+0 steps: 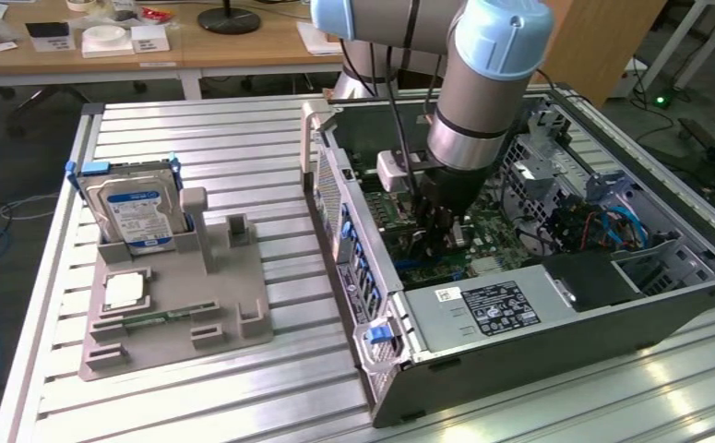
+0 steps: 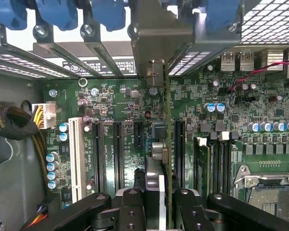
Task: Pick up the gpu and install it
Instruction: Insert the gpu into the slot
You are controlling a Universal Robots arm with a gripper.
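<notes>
Inside the case (image 1: 689,277), jaws apparently grip the upright gpu (image 2: 166,144).

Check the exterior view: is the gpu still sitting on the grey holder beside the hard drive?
No. The grey holder carries the hard drive, while the claw is down inside the computer case.

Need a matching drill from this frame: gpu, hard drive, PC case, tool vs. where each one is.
1 gpu
2 hard drive
3 PC case
4 tool

A upright in the grey holder
B inside the case, above the motherboard
C edge-on over the motherboard slots, in the tool
D open, on the exterior view's right

Pairs: 1-C, 2-A, 3-D, 4-B
</notes>
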